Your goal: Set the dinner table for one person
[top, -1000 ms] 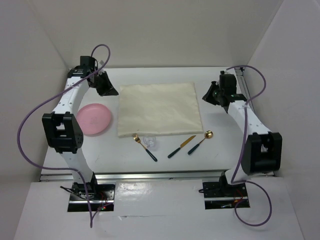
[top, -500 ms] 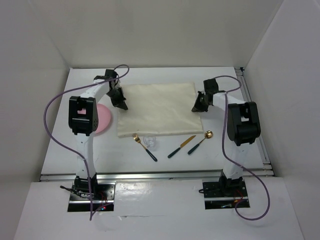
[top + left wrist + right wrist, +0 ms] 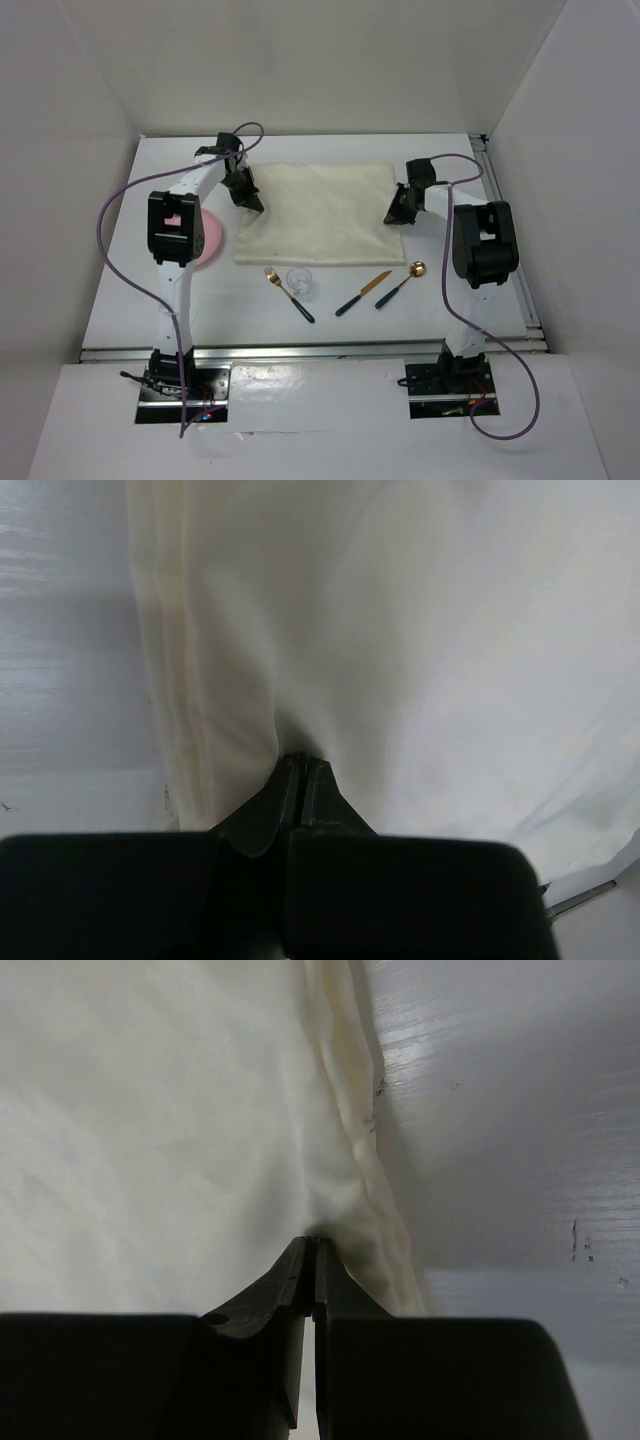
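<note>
Top external view: the table [image 3: 240, 318] is a large glossy white surface that fills the space ahead of both arm bases and runs out to the walls at 9, 12 and 3 o'clock. A cream cloth [image 3: 320, 215] lies flat on it, at the middle and a little toward 12 o'clock.

The left gripper [image 3: 252, 202] is down at the cloth's 9 o'clock edge, toward the far corner. Its wrist view shows the jaws closed together on a pinch of fabric [image 3: 303, 765], with the cloth puckering into folds at the tips. The right gripper [image 3: 393, 216] is at the cloth's 3 o'clock edge, and its wrist view shows the jaws pressed together on the bunched hem [image 3: 310, 1250].

Just off the cloth's 6 o'clock edge sits a row of items. From 9 toward 3 o'clock these are a gold fork [image 3: 289, 294] with a dark handle, a small clear glass [image 3: 300, 281] just beside it, a gold knife [image 3: 362, 293] and a gold spoon [image 3: 400, 286], both dark-handled and lying at a slant.

A pink plate [image 3: 211, 238] rests at about 8 o'clock from the cloth, partly hidden under the left arm
</note>
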